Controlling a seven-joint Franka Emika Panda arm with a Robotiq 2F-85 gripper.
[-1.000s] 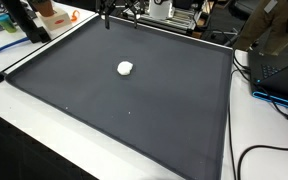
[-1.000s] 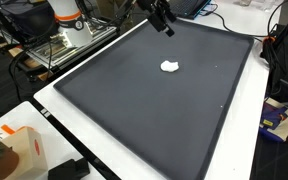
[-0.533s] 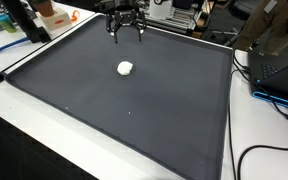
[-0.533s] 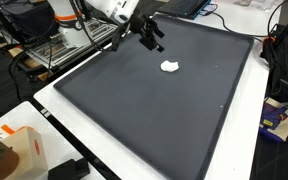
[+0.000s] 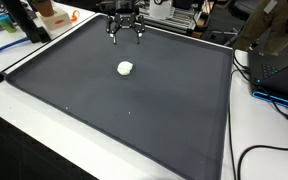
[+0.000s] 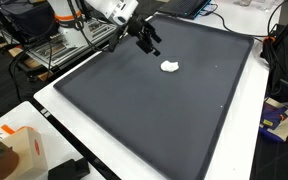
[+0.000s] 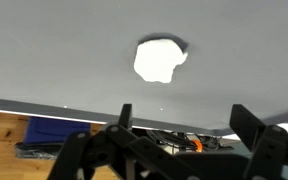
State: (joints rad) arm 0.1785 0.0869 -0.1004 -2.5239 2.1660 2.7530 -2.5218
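Observation:
A small white lump (image 5: 126,68) lies on the dark grey mat (image 5: 134,110), also visible as the white lump (image 6: 169,67) on the mat (image 6: 154,110). My gripper (image 5: 125,34) hangs open above the mat's far edge, well short of the lump, its fingers spread with nothing between them. In an exterior view the gripper (image 6: 147,42) sits up and to the left of the lump. The wrist view shows the white lump (image 7: 158,60) ahead on the mat (image 7: 64,50), and the gripper (image 7: 189,118) fingers wide apart at the bottom.
White table (image 5: 14,140) surrounds the mat. An orange and white box (image 5: 52,14) and a black post (image 5: 22,20) stand at one corner. Cables (image 5: 274,100) and a dark laptop (image 5: 274,45) lie beside the mat. A cardboard item (image 6: 19,150) sits near the table's near corner.
The arm has come down from the far edge toward the mat, bringing the open gripper into fuller view; in the last half second it shifted only slightly. The white lump has not moved.

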